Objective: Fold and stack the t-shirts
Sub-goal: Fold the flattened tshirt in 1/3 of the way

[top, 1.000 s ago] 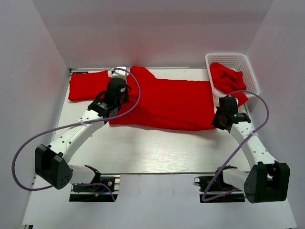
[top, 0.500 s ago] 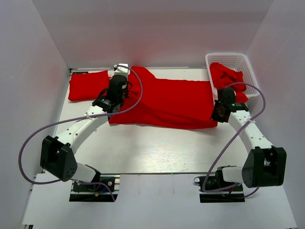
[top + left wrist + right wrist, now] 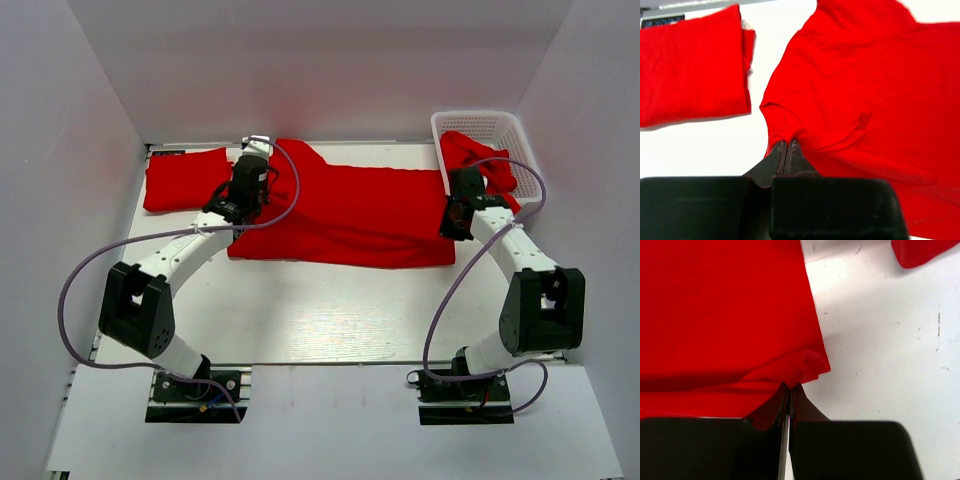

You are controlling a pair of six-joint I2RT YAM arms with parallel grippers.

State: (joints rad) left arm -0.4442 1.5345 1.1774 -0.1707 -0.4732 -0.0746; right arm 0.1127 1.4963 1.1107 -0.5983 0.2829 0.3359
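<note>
A folded t-shirt (image 3: 185,178) lies far left on the white table (image 3: 320,310). The left gripper (image 3: 786,150) pinches a bunched edge of the spread t-shirt (image 3: 350,215), its fingertips hidden from above. The right gripper (image 3: 789,392) clamps the opposite corner beside a basket (image 3: 490,125) of half-hidden red cloth (image 3: 470,150); white walls (image 3: 320,70) surround.

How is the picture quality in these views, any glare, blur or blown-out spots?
Top external: even light, a soft glare patch on the table, and the spread t-shirt so saturated its folds barely show. Left wrist: table blown out white, left end effector blurred up close. Right wrist: right end effector blurred too, table specks sharp.
</note>
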